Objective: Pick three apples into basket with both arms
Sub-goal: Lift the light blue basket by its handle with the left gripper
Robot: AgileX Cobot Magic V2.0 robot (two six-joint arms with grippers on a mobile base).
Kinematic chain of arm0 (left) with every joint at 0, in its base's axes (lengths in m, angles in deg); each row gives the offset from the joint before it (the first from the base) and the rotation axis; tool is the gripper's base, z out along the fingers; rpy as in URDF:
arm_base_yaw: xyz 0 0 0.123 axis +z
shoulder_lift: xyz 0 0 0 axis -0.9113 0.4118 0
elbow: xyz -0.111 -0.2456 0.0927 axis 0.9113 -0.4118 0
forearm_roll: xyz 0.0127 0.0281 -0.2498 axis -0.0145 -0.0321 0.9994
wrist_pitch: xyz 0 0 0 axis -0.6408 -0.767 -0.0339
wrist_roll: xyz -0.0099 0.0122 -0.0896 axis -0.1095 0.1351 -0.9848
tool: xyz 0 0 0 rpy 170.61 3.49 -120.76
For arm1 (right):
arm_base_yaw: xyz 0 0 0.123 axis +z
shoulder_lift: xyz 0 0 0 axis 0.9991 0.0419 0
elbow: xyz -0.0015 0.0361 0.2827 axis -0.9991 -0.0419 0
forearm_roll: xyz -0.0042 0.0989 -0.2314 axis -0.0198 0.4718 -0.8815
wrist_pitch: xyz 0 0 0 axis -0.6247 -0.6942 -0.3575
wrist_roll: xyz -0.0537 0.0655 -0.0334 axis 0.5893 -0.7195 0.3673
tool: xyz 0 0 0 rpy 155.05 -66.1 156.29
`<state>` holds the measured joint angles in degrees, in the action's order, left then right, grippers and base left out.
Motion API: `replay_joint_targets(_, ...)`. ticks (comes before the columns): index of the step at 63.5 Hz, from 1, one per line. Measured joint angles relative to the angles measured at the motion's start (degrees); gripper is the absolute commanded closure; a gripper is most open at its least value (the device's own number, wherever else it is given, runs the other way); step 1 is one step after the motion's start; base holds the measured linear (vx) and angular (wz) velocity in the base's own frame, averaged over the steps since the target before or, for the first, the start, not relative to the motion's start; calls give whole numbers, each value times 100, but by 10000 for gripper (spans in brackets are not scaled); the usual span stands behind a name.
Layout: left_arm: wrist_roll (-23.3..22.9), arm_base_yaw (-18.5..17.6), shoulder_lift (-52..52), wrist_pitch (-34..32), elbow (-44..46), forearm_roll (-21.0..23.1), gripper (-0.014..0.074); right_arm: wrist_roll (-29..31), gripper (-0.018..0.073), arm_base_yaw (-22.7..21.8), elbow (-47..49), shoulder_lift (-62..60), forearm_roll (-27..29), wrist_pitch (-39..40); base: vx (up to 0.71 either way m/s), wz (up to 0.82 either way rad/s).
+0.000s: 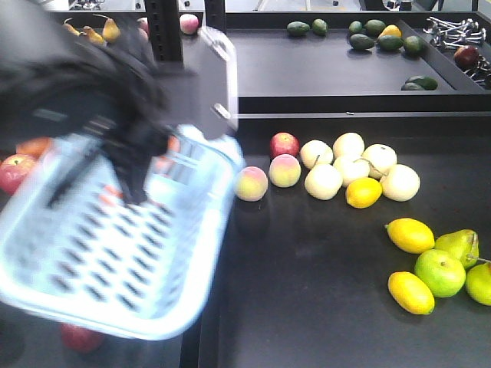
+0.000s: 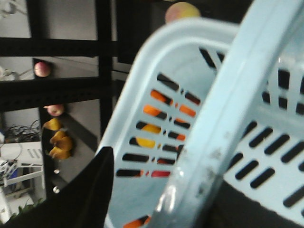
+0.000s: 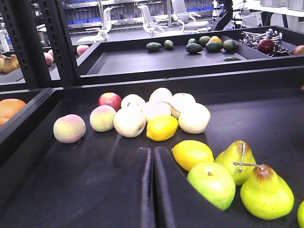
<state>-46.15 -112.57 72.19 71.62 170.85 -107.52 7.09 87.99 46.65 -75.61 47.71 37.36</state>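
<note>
**A:** Basket position?
**B:** The pale blue-white slotted plastic basket (image 1: 115,322) is seen tilted, apparently raised, over the left end of the black tabletop (image 1: 307,291). It is heavily motion-blurred. Orange fruit is glimpsed through its side slots in the left wrist view.

**A:** Left gripper?
**B:** The left gripper (image 1: 142,165) is smeared by blur above the basket. From the wrist, the thin pale handle (image 2: 232,104) is seen running down past a black finger (image 2: 90,190). The handle appears to be clamped.

**A:** Right gripper?
**B:** The right gripper (image 3: 152,152) is held low over the tabletop, its fingers drawn to a thin slit and gripping nothing. A yellow lemon (image 3: 192,154) and a round green apple (image 3: 211,183) lie just right of it.

**A:** Apples?
**B:** One dark maroon-red apple (image 1: 466,55) is noted in the far right tray among metal utensils (image 1: 453,31), well apart from the basket. A dark red fruit (image 1: 80,337) is partly covered by the basket's near rim. Its kind cannot be told.
</note>
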Motion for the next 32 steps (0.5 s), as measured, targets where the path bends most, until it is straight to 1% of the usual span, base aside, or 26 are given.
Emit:
replay_joint_targets(7,-121,0,-672,175,0,-144,604,0,568,0,0,0,0,0,0,0)
replay_joint_targets(21,-163,0,-1736,602,0,-144,604,0,568,0,0,0,0,0,0,0)
replay_joint_targets(32,-311,0,-2339,835,0,-209,604,0,568,0,0,0,0,0,0,0)
